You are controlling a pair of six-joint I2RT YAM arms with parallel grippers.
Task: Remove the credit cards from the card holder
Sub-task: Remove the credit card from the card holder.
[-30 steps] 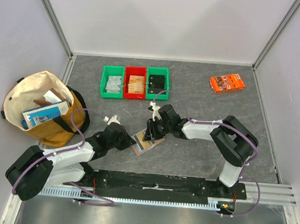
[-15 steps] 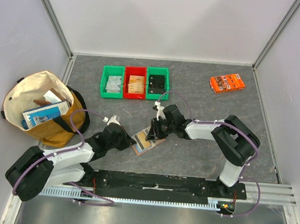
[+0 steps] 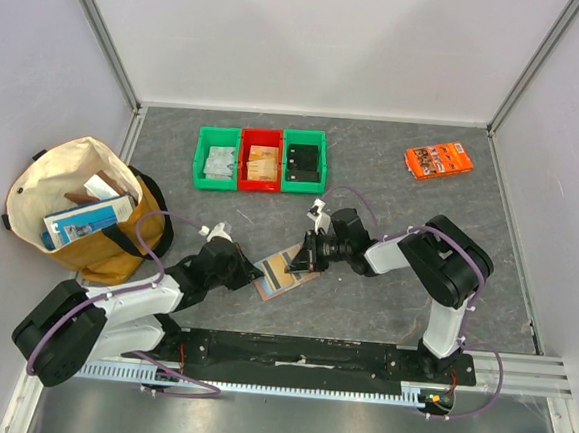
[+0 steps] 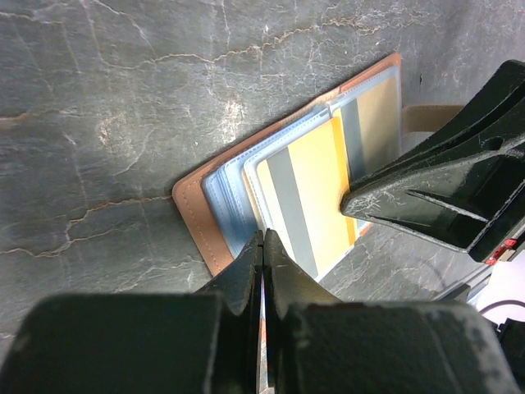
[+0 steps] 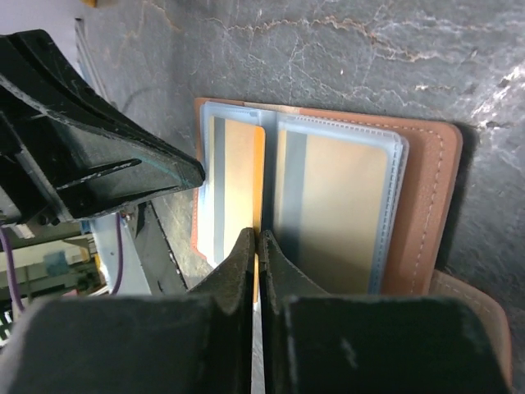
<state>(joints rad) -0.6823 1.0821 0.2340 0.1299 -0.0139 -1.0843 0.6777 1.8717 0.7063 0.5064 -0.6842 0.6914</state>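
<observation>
The card holder (image 3: 277, 278) lies open on the grey table between my two arms, brown leather with clear bluish sleeves (image 4: 197, 215) (image 5: 426, 205). My left gripper (image 3: 252, 274) (image 4: 262, 238) is shut on its near edge and sleeves. My right gripper (image 3: 300, 262) (image 5: 257, 238) is shut on the edge of a yellow-tan credit card with a grey stripe (image 5: 238, 176) (image 4: 316, 185), which sticks partly out of its sleeve. A second tan card (image 5: 344, 213) sits inside the other sleeve. Each wrist view shows the other gripper's black fingers (image 4: 426, 197) (image 5: 98, 164).
Green (image 3: 218, 157), red (image 3: 261, 160) and green (image 3: 304, 160) bins stand in a row at the back, holding cards. An orange printed packet (image 3: 439, 159) lies at the back right. A tan cloth bag (image 3: 84, 210) with boxes stands at the left.
My right gripper has drawn to the right, away from the wallet's middle, with its fingers open, and has only now shut at the card edge. The left arm has stayed still.
</observation>
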